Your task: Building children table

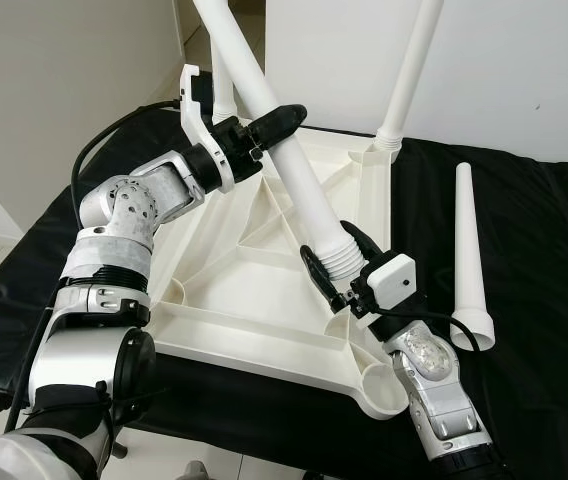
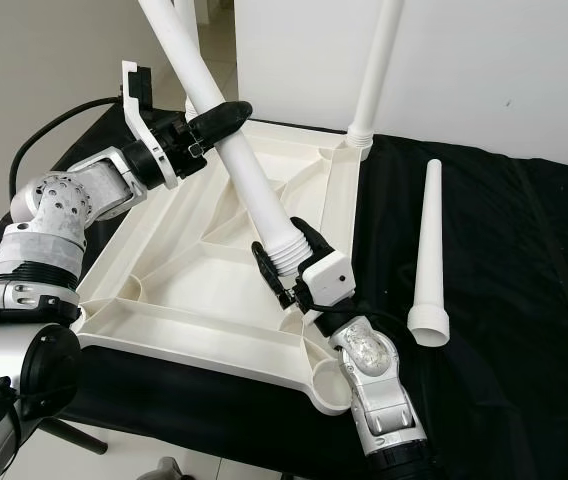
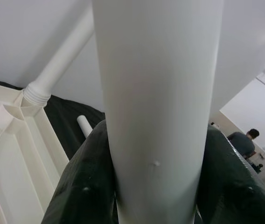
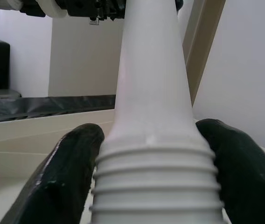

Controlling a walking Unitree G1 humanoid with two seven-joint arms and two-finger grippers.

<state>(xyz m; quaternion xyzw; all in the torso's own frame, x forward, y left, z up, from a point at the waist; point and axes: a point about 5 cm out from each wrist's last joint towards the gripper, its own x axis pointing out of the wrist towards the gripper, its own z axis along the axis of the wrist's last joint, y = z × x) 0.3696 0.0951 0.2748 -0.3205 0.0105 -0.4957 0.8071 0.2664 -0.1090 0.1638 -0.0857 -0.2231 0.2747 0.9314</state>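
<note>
Left eye view: both grippers, left gripper point(image 1: 276, 128) and right gripper point(image 1: 336, 262), clamp 1 table leg point(image 1: 294, 165), top cropped, seemingly unseated.

You will find no readable text, label, brand, number or sign anywhere in these pictures.
</note>
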